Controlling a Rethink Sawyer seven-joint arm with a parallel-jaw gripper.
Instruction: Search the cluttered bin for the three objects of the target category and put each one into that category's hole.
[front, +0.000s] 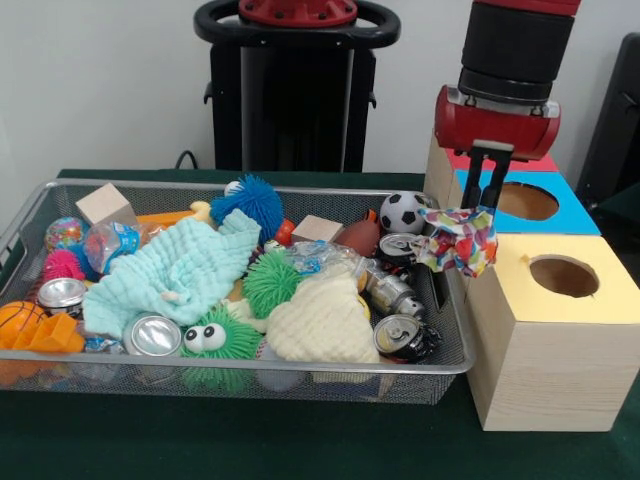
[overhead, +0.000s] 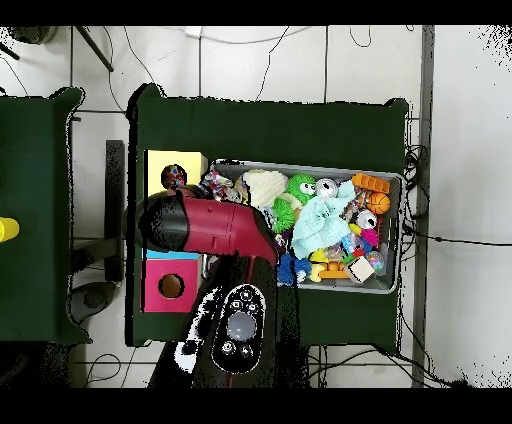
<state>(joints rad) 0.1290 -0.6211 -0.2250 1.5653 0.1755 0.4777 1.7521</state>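
Front view | hand (front: 484, 205) clamped on multicoloured cloth (front: 458, 240) | cloth hangs downward beside yellow box (front: 548, 335)

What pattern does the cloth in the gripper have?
The cloth has multicoloured dots on white, clearest in the front view.

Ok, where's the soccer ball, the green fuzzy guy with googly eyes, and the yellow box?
soccer ball (front: 404, 212), front view, on its white and black face.
green fuzzy toy with eyes (front: 222, 347), front view, on its spiky body below the eyes.
yellow box (front: 538, 350), front view, on its wooden front wall.
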